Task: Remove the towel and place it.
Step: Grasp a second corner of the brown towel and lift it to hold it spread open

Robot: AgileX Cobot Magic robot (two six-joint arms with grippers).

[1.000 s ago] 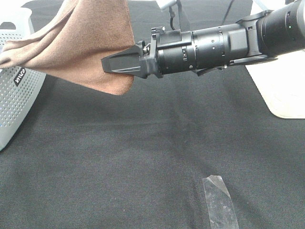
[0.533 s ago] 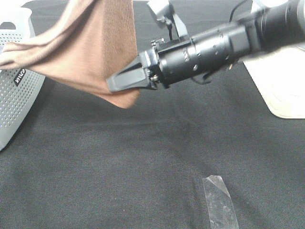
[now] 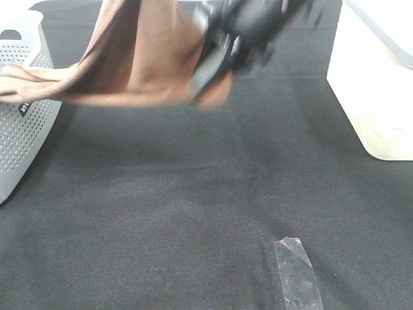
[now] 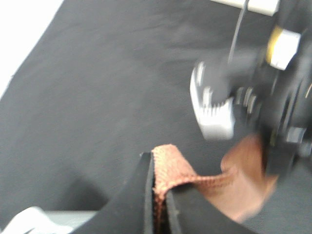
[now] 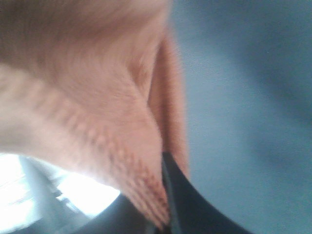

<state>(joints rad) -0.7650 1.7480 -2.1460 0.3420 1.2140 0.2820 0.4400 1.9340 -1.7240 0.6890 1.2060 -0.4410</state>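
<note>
The reddish-brown towel [image 3: 142, 58] hangs spread in the air over the back left of the black table, one end trailing over the basket rim. My right gripper [image 3: 205, 70], blurred by motion, is shut on the towel's lower right corner; in the right wrist view the towel [image 5: 97, 122] is pinched between the dark fingers [image 5: 178, 204]. My left gripper [image 4: 158, 204] is shut on a hemmed edge of the towel [image 4: 168, 170]; in the exterior high view it is out of frame above the top edge. The right arm [image 4: 278, 97] shows blurred in the left wrist view.
A white perforated basket [image 3: 19, 129] stands at the left edge. A white box [image 3: 374, 103] stands at the back right. A strip of clear tape [image 3: 297, 274] lies on the black table covering [image 3: 193, 194] near the front.
My right arm has moved to the right and slightly back in the view, carrying the towel's lower corner with it at about the same height. The towel is pulled wider.
</note>
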